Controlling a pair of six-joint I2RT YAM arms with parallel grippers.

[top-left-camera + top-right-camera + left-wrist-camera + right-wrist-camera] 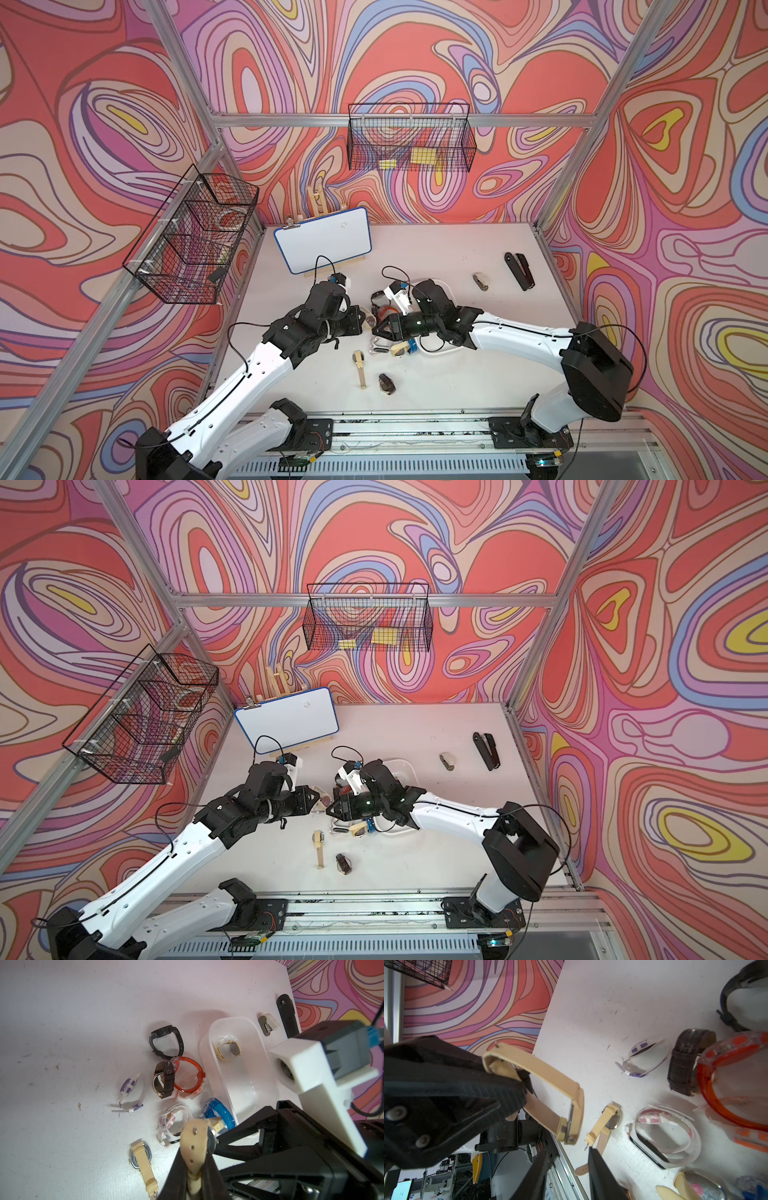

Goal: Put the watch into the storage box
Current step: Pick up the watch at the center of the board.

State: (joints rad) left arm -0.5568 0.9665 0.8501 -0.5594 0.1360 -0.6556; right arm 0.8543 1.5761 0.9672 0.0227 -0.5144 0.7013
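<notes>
My left gripper (pixel 194 1159) is shut on the strap of a beige watch (pixel 194 1136) and holds it above the table. In the right wrist view that watch (pixel 550 1093) hangs as a loop, its case just beyond my right gripper (pixel 568 1159), which is open with nothing between its fingers. In both top views the two grippers meet tip to tip, left gripper (pixel 365 322) and right gripper (pixel 379 328). The storage box (pixel 239 1076), a white tray, lies beside them with a cream square watch (pixel 227 1049) inside; my right arm covers most of the storage box (pixel 410 769).
Loose on the table are a black watch (pixel 166 1043), a brown one (pixel 165 1080), an orange one (pixel 189 1076), a blue one (pixel 218 1111) and a flat beige one (pixel 141 1159). Whiteboard (pixel 322 245), stapler (pixel 519 270), wire baskets (pixel 191 237) stand farther off.
</notes>
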